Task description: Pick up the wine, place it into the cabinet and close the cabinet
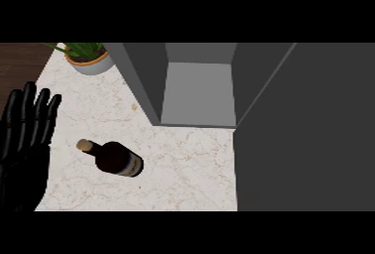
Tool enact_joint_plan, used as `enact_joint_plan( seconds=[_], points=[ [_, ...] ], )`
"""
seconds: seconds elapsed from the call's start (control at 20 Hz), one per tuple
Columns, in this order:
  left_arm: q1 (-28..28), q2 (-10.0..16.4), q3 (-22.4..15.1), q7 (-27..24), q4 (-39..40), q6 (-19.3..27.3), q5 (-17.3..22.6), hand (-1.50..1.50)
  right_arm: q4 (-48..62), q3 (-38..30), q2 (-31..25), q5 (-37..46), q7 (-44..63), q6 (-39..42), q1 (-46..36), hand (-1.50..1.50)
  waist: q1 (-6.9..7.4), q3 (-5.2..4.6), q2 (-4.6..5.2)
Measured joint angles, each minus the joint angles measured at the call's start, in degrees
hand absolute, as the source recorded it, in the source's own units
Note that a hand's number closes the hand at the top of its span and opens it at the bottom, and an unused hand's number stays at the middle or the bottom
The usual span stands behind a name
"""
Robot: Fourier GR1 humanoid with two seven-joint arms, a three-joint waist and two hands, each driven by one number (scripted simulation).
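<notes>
A dark wine bottle (pixel 116 158) with a tan cork stands on the marble counter (pixel 183 163), left of centre. Behind it, a grey cabinet (pixel 198 84) is open, its inside bare. The cabinet's door (pixel 307 129) is swung out and fills the right side of the view. My left hand (pixel 26 134) rests open at the left edge, fingers pointing up, a little way left of the bottle and not touching it. My right hand does not show.
A potted green plant (pixel 88 57) in a pale pot stands at the counter's back left corner. Dark wood floor (pixel 22 64) shows beyond the counter's left edge.
</notes>
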Motion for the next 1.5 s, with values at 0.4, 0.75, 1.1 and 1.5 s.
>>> enact_joint_plan(
  seconds=[0.4,0.75,1.1,1.5],
  points=[
    [-4.77,-3.01,-0.19,5.09,2.42,14.11,-8.58,-1.5,-1.94,1.36,-1.32,-5.09,1.7,5.09,3.98,-1.5,-2.17,0.65,-1.67],
    [-11.62,-4.01,-5.25,13.71,4.43,28.09,-6.65,-1.5,-7.23,1.61,-4.41,-14.63,9.99,10.83,6.95,-1.5,-2.42,0.73,-1.93],
    [-16.46,-4.2,-9.57,18.6,5.74,35.51,-9.86,-1.5,-13.55,0.35,-4.71,-18.56,15.72,12.03,9.59,-1.5,-2.14,0.73,-1.98],
    [-17.14,-4.24,-14.32,20.46,5.92,40.36,-13.15,-1.5,-14.69,-3.05,-4.89,-21.12,19.81,12.98,7.91,-1.5,-1.97,0.73,-1.98]
  ],
)
